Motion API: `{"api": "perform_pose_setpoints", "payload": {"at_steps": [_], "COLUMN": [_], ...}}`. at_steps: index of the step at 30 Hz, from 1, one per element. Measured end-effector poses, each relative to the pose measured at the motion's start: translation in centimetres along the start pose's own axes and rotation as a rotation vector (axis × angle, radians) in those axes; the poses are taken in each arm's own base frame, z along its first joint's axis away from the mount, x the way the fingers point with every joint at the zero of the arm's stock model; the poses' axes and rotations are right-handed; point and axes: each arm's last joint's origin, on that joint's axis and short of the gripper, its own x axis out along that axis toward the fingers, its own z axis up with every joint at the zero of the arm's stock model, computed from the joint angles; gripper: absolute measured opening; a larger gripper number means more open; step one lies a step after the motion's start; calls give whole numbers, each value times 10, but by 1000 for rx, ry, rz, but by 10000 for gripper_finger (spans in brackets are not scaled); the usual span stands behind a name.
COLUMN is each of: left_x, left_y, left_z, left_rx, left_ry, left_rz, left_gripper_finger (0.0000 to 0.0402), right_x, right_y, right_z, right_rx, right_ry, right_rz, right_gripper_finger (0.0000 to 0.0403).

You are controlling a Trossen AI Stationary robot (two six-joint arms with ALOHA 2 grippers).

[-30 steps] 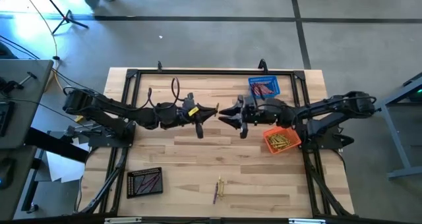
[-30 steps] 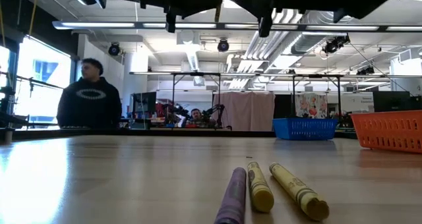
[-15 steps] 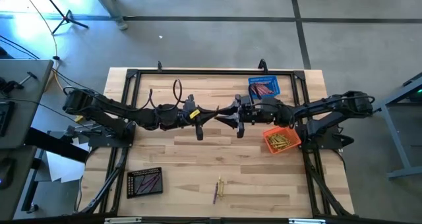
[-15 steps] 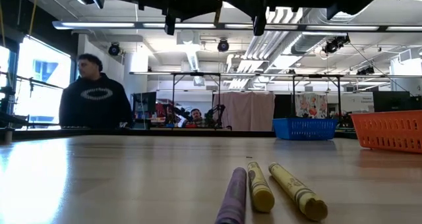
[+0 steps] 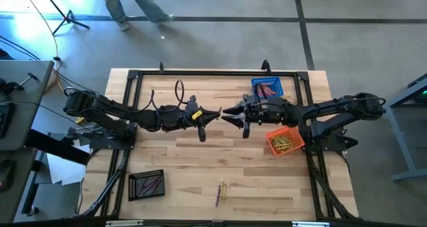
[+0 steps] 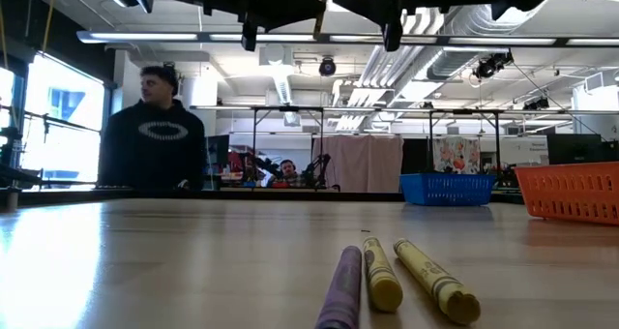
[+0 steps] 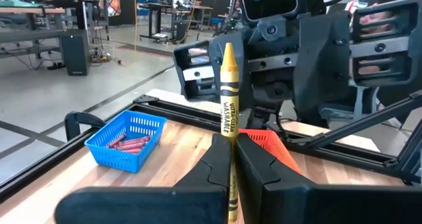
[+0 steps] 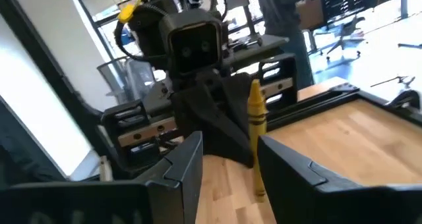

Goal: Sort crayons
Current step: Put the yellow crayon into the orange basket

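1. Over the last second the right gripper [image 5: 225, 113] has stayed close to the left gripper [image 5: 217, 113], its fingers spread either side of the yellow crayon [image 7: 227, 92]; a handover looks imminent.
2. The left gripper stays clamped on that crayon.
3. The low view shows three loose crayons [image 6: 397, 276] at the near edge; the orange basket [image 5: 285, 141] waits to the right.
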Motion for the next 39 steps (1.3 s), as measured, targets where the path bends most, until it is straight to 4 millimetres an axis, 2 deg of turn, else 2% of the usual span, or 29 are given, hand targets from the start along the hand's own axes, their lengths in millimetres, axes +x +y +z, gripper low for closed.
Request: {"api": "perform_pose_setpoints", "payload": {"at_steps": [21,39], "left_x": [0,0], "left_y": [-2,-1], "left_z": [5,5], "left_rx": [-59,-58], "left_ry": [-39,-41], "left_rz": [-65,-55], "left_gripper_finger": [0,0], "right_x": [0,14], "right_y": [0,-4], "right_z": [4,-4], "right_rx": [-46,-50], "right_ry": [-54,-132], "right_rz": [-46,-45], "right_gripper_finger": [133,133]}}
